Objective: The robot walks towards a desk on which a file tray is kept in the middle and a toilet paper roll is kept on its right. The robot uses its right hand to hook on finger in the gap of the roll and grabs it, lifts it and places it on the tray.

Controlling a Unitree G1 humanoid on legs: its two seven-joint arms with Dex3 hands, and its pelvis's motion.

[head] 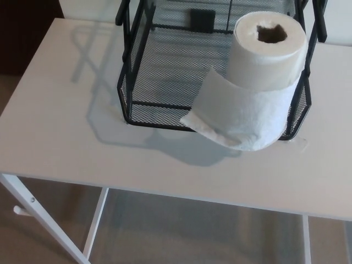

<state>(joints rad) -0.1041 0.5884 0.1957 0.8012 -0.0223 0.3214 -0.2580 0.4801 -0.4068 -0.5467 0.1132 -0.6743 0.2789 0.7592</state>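
Note:
A white toilet paper roll [267, 58] stands upright at the right front corner of the black wire-mesh file tray [159, 71], its hollow core facing up. A loose tail of paper [236, 118] hangs from the roll over the tray's front rim and down toward the desk. The tray sits toward the back of the white desk [66, 126]. Neither of my hands shows in the head view.
The desk's front edge runs across the lower part of the picture, with white metal legs [33, 206] and beige floor below. A dark wall or furniture piece [22, 33] lies beyond the desk's far left corner.

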